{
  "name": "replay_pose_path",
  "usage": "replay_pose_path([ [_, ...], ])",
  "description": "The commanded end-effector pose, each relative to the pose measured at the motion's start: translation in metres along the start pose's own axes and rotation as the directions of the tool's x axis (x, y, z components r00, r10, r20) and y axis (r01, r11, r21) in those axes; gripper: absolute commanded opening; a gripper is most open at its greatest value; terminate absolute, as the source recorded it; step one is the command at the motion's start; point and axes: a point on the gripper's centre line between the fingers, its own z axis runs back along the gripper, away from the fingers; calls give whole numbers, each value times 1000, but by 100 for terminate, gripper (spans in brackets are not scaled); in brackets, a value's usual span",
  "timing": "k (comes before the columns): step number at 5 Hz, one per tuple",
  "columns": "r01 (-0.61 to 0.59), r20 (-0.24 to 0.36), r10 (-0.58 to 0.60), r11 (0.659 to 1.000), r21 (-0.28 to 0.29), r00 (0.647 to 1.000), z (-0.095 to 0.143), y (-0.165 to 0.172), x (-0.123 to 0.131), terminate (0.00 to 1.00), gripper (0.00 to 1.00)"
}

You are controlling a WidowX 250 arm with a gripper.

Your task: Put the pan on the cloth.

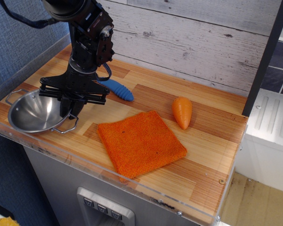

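Observation:
The pan (30, 115), a small shiny steel bowl with two wire loop handles, is at the front left of the wooden counter. My gripper (70, 109) points down at a slant and is shut on the pan's right rim, one finger inside the bowl and one outside. The pan still rests on the counter. The cloth (140, 142), a square orange woven piece, lies flat to the right of the pan, near the counter's front edge, and nothing is on it.
An orange plastic carrot (182, 112) lies behind the cloth to the right. A blue-handled spoon (119, 89) lies behind my gripper. A clear plastic lip (132, 181) runs along the counter's front edge. A wooden wall stands behind.

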Motion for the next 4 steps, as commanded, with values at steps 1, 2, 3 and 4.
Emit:
replay_pose_path([
  [1, 53, 72, -55, 998, 25, 996, 21, -3, 10, 0, 0],
  [2, 101, 139, -109, 993, 63, 984, 45, -5, 11, 0, 0],
  [3, 166, 198, -179, 983, 80, 964, 72, -15, 5, 0, 0],
  [4, 253, 245, -261, 965, 64, 934, 94, -32, -14, 0, 0],
])
